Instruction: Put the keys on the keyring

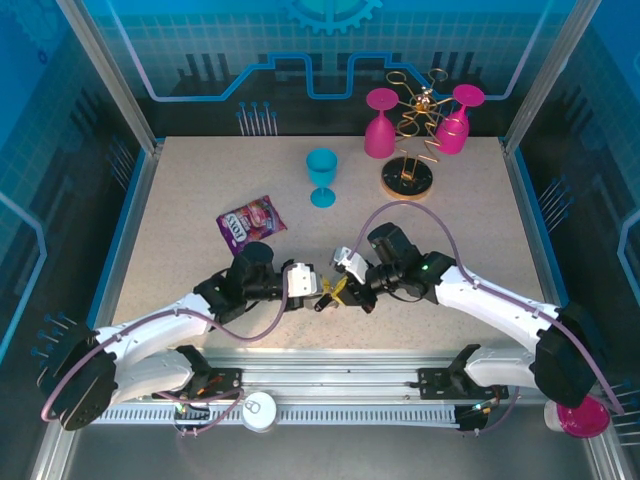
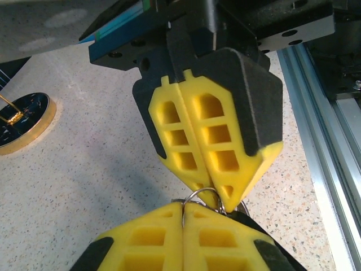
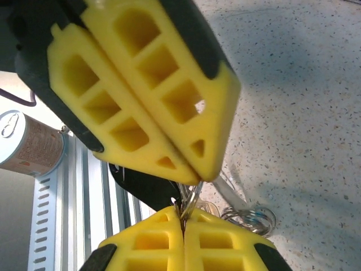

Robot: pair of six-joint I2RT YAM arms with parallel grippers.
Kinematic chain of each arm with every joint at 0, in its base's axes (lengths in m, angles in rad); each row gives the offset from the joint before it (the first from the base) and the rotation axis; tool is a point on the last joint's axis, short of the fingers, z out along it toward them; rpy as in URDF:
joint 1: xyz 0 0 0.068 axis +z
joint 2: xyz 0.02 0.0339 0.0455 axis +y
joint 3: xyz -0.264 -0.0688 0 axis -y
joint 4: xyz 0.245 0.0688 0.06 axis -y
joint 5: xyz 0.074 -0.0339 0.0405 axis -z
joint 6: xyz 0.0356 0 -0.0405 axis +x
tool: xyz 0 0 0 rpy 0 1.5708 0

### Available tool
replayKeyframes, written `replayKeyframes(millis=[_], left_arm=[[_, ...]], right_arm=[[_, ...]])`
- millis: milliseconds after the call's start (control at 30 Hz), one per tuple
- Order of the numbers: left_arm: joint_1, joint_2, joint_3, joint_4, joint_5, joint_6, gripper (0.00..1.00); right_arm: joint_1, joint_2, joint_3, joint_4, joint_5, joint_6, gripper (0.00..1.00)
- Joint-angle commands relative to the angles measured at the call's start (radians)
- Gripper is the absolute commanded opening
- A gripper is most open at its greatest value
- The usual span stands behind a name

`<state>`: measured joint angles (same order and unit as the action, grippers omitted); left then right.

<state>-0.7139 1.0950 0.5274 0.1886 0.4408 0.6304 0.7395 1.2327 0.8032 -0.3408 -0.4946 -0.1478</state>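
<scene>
Pinches the keyring (image 3: 248,217) by a thin ring with left claw (image 2: 183,209) and right claw (image 2: 216,195) both clamped shut, tip to tip, well above the table (image 1: 200,190). Cannot make out the key. Risks springing the ring free if tugged unevenly.

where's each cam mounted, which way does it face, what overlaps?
Top external: above and behind the bases, looking down at the table; both arms, left gripper and right gripper tip to tip.
Left wrist: on the left arm, looking along its own fingers at the right gripper, gold stand base beyond.
Right wrist: on the right arm, looking back at the left gripper, own fingers below.
Shared: both wrist views show the metal ring pinched between the shut grippers.
</scene>
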Motion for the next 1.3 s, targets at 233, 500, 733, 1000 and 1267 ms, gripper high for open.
replayKeyframes(millis=[233, 500, 733, 1000, 1267], left_arm=[[-0.02, 0.043, 0.057, -0.15, 0.079, 0.064, 0.15], [-0.021, 0.045, 0.061, -0.156, 0.071, 0.088, 0.0], [-0.021, -0.029, -0.083, 0.263, -0.028, -0.171, 0.0], [-0.02, -0.035, -0.161, 0.492, -0.043, -0.472, 0.0], [-0.02, -0.05, -0.16, 0.448, -0.022, -0.415, 0.0]], right_arm=[[0.032, 0.03, 0.057, 0.007, 0.028, -0.08, 0.0], [0.038, 0.029, 0.07, -0.005, 0.065, -0.06, 0.0], [0.013, -0.004, -0.089, 0.048, 0.193, 0.21, 0.0], [-0.005, 0.034, -0.112, 0.159, 0.165, 0.329, 0.04], [-0.04, -0.285, -0.211, 0.146, 0.25, 0.174, 0.56]])
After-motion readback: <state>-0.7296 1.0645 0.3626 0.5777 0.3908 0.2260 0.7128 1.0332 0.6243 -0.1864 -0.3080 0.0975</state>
